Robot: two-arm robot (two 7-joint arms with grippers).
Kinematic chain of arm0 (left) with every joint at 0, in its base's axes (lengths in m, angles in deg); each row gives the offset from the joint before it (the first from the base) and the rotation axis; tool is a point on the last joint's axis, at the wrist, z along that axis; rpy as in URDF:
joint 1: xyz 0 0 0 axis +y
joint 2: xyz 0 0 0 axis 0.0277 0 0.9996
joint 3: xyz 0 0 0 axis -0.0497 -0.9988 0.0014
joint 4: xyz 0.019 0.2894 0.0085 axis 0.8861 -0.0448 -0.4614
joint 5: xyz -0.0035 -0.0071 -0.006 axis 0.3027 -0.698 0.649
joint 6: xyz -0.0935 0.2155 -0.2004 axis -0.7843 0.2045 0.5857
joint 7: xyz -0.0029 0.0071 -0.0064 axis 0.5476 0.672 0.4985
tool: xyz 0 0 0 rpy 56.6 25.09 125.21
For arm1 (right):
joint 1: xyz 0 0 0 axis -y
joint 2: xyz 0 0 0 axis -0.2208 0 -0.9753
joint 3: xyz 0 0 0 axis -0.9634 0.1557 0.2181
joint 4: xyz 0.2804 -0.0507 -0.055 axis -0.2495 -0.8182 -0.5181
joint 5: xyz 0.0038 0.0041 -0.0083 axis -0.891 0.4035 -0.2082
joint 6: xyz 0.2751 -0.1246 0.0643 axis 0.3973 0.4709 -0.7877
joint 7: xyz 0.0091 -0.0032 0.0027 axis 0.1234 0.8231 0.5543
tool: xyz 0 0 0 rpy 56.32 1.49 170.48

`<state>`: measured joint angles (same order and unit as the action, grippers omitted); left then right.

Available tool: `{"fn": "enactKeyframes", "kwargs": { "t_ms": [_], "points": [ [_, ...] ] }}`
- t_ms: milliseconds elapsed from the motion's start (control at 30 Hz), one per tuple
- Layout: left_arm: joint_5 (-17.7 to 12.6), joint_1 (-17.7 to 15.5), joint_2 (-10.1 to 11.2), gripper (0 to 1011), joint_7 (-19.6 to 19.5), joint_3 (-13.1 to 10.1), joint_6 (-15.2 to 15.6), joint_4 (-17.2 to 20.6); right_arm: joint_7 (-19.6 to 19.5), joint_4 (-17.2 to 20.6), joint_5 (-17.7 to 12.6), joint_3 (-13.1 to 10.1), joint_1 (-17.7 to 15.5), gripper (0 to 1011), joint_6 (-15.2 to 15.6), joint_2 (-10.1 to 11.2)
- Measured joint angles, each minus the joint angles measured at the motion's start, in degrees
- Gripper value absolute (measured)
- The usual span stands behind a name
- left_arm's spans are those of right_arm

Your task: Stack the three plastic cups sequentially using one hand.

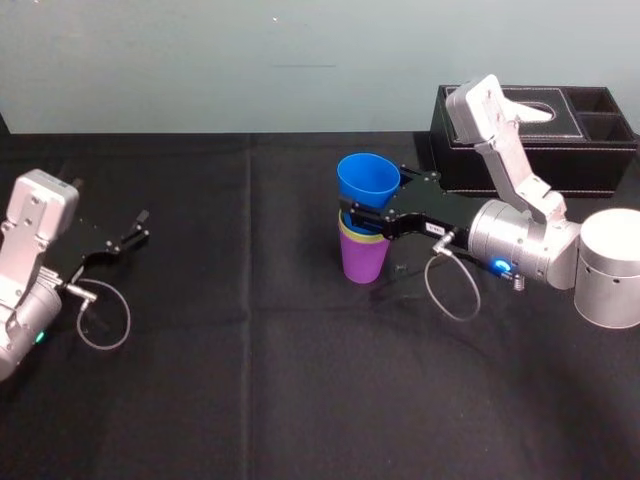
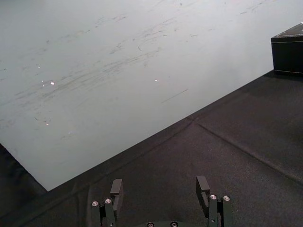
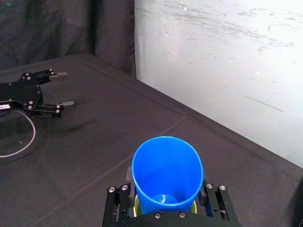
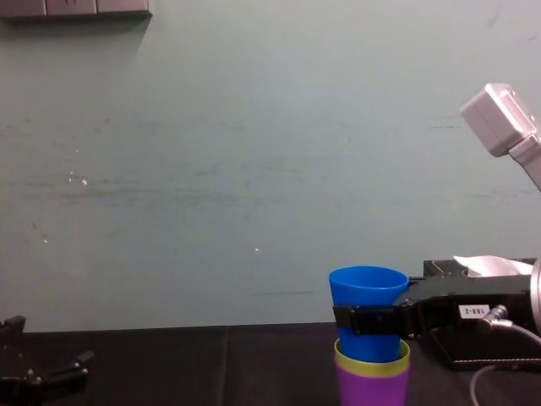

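Right pincer (image 1: pixel 375 198) clamped on the blue cup (image 1: pixel 367 178), just past the centre of the table (image 1: pixel 250 380) toward 1 o'clock in the head view. In the chest view, the blue cup is seen seated partway in the yellow-green cup (image 4: pixel 372 359), itself nested in the purple cup (image 4: pixel 372 391). The blue cup's inside bottom is shown by the right wrist view. Left pincer (image 1: pixel 141 226) parked at 9 o'clock, fingers (image 2: pixel 116 189) apart. Black box (image 1: pixel 530 150) noted at 2 o'clock.

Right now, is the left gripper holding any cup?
No, the left gripper is open and holds nothing; the right gripper grips the blue cup.
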<state>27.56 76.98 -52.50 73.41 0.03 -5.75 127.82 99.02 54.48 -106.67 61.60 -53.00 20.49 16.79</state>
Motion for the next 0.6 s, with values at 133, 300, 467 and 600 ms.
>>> {"fn": "enactKeyframes", "kwargs": {
  "t_ms": [133,300,467,600],
  "points": [
    [0.0,0.0,0.0,1011,0.0,0.0,0.0,0.0,0.0,0.0,0.0,0.0,0.0,763,0.0,0.0],
    [0.0,0.0,0.0,1011,0.0,0.0,0.0,0.0,0.0,0.1,0.0,0.0,0.0,903,0.0,0.0],
    [0.0,0.0,0.0,1011,0.0,0.0,0.0,0.0,0.0,0.1,0.0,0.0,0.0,1003,0.0,0.1],
    [0.0,0.0,0.0,1011,0.0,0.0,0.0,0.0,0.0,0.1,-0.1,0.0,0.0,1004,0.0,0.1]
  ]
}}
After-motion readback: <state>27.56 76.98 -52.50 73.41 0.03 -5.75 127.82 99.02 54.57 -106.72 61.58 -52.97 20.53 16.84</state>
